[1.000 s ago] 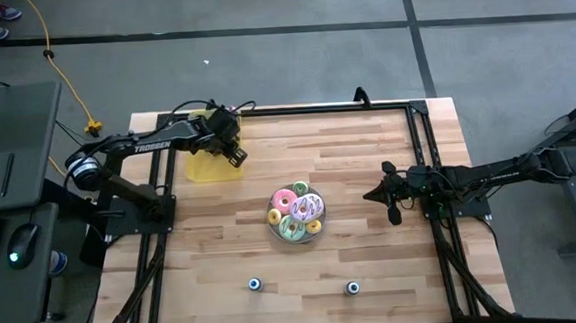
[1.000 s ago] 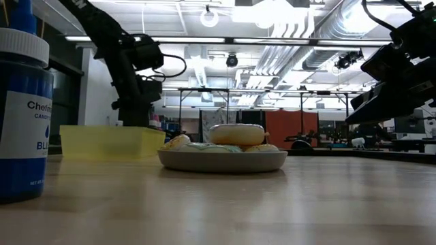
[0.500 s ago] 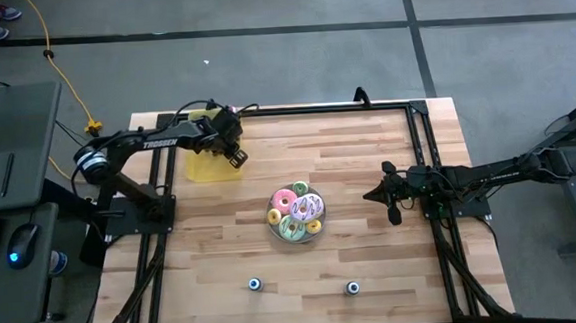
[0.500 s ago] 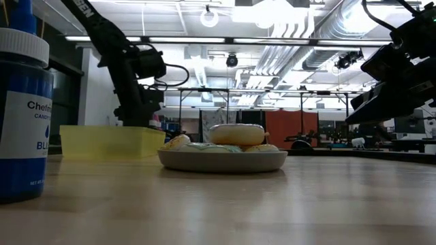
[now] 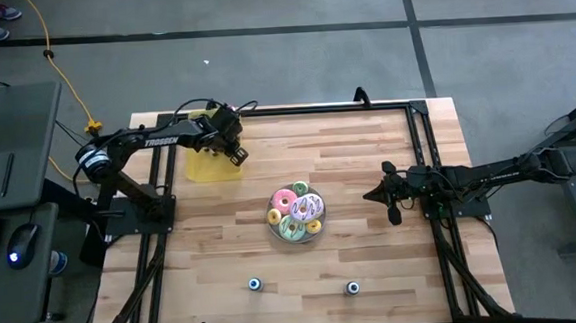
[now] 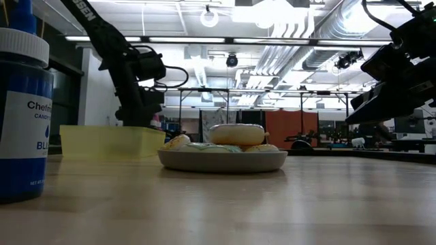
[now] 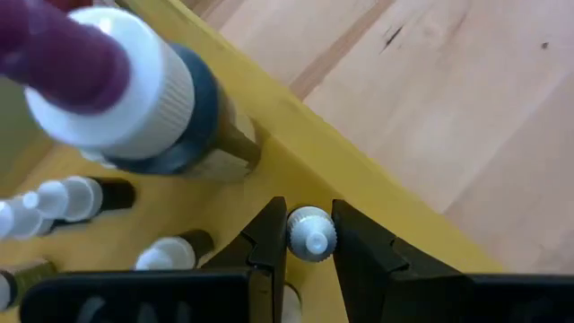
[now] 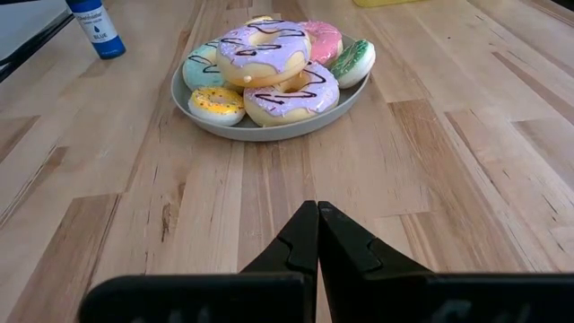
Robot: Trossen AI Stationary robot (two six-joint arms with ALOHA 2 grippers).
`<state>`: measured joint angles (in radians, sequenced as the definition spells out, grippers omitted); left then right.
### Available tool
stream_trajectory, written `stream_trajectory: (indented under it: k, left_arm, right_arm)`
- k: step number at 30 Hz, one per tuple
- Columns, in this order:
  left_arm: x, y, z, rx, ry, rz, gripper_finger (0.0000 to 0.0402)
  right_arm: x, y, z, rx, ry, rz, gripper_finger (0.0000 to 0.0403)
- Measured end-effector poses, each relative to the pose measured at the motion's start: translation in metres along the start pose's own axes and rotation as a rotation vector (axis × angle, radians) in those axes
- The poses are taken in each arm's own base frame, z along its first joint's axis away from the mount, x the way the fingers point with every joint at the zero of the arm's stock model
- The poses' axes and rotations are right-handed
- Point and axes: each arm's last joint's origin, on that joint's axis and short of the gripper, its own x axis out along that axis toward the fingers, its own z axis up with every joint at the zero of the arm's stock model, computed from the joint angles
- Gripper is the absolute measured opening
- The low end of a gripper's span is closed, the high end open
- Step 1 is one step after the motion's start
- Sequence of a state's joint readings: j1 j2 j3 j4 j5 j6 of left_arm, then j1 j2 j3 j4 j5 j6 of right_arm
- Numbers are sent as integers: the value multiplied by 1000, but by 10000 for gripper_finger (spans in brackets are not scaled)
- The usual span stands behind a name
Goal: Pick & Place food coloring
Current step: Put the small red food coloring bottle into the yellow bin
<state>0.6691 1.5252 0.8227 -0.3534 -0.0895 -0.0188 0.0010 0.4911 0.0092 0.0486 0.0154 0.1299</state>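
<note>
At the table's far left stands a yellow bin (image 5: 206,164) (image 7: 296,126) with several food coloring bottles (image 7: 170,251) standing in it, one larger with a white cap (image 7: 117,85). My left gripper (image 5: 236,156) (image 7: 311,240) hangs over the bin's right wall, shut on one small bottle (image 7: 311,235). Two more bottles (image 5: 256,284) (image 5: 352,288) stand upright on their bases near the table's front edge. My right gripper (image 5: 391,207) (image 8: 317,220) waits shut at the right, touching nothing. My left gripper pinches the small bottle's white cap (image 7: 305,222) between its two fingertips (image 7: 267,235), coming steeply from above. The cap's nozzle faces up along the fingers. The bottle's body is hidden under the cap, so whether it rests on the bin cannot be told.
A grey plate (image 5: 297,233) (image 8: 269,130) of frosted doughnuts sits at the table's middle. A blue bottle (image 6: 24,109) (image 8: 97,22) stands close to the low camera. A black frame (image 5: 423,153) runs along the table's edges.
My left gripper has sunk a little toward the yellow bin, still shut on the small bottle.
</note>
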Motion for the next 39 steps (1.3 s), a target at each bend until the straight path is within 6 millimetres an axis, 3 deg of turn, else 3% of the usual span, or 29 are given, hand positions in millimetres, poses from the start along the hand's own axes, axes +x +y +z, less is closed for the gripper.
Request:
stream_trajectory:
  k: [15,27,39]
  left_arm:
    - [12,1,-3,8,36,-25,67]
    - [11,1,-2,16,29,-25,157]
    - [-4,2,3,16,-29,-23,166]
  right_arm:
    - [0,0,0,0,0,0,0]
    - [0,0,0,0,0,0,0]
    - [0,0,0,0,1,0,0]
